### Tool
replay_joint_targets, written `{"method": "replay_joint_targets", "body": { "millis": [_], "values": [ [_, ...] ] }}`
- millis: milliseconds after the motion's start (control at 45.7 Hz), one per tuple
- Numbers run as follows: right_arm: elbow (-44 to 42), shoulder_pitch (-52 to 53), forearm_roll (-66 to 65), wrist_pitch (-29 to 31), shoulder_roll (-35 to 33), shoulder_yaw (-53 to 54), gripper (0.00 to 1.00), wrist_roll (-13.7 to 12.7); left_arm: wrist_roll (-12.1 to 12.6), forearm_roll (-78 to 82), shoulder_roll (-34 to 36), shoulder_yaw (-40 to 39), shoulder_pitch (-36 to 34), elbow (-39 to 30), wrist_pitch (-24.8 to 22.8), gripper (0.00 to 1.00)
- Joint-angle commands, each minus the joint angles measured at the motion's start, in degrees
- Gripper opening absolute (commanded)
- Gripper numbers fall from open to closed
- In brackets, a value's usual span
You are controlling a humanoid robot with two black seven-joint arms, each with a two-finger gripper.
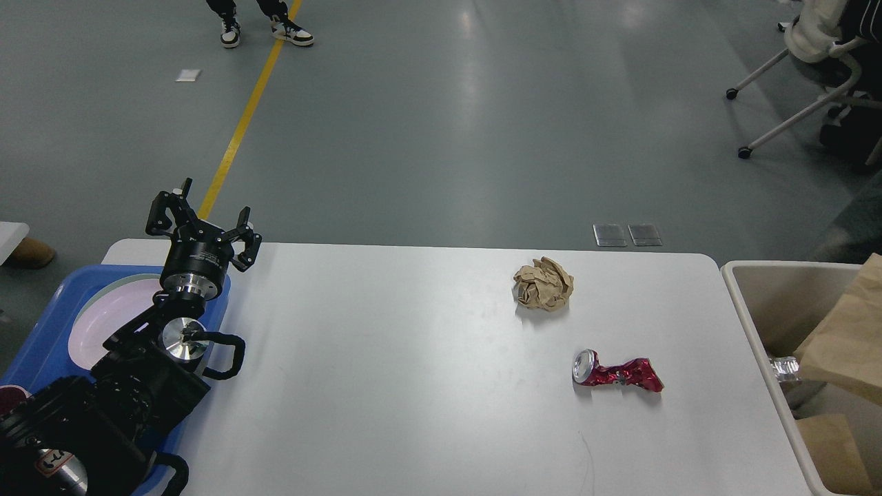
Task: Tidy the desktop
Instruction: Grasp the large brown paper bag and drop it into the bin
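Observation:
The white desktop (386, 372) fills the lower half of the head view. A crumpled brown paper ball (543, 284) lies on it at the right of centre. In front of the ball lies a crushed red can (617, 372). My left gripper (201, 224) stands open and empty over the desktop's far left corner, above the blue tray. A brown paper bag (844, 341) sits in the beige bin at the right edge. My right gripper is out of view.
A blue tray (41, 337) with a white plate (114, 310) sits at the desktop's left end. The beige bin (765, 289) stands off the right end and holds a foil scrap (783, 367). A chair (820, 62) and a person's feet (265, 27) are on the floor beyond.

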Motion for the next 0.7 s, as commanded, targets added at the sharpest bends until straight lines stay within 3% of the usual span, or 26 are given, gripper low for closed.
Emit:
{"method": "replay_joint_targets", "body": {
  "millis": [0, 219, 350, 678],
  "values": [
    [-0.47, -1.06, 0.01, 0.06, 0.64, 0.28, 1.0, -0.02, 0.0, 0.0, 0.03, 0.0, 0.0, 0.0, 0.0, 0.96],
    [-0.3, 0.78, 0.01, 0.06, 3.62, 0.11, 1.0, 0.07, 0.0, 0.0, -0.06, 0.0, 0.0, 0.0, 0.0, 0.97],
    [1.45, 8.07, 0.01, 0.33, 5.82, -0.68, 1.0, -0.02, 0.0, 0.0, -0.06, 0.0, 0.0, 0.0, 0.0, 0.96],
    [22.1, 37.42, -0.08, 4.36, 13.47, -10.52, 1.0, -0.02, 0.0, 0.0, 0.03, 0.0, 0.0, 0.0, 0.0, 0.97]
  ]
}}
